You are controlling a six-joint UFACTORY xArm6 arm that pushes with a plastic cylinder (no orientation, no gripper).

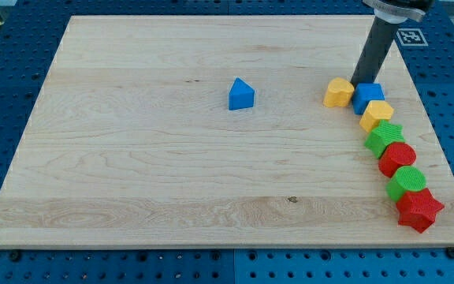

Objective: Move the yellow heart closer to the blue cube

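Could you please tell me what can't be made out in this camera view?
- My tip: its very end is hidden behind the blue cube, so contact is unclear.
- Arm: cut off by the view's top edge.
- Yellow heart: whether it touches the blue cube is unclear.

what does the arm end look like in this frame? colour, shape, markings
A straight, dark, nearly black rod, round in section, widening into a dark collar with a lighter grey band at the view's top edge. No claw, cables or markings show on it. My tip is plain and blunt. The rest of the arm is out of frame.
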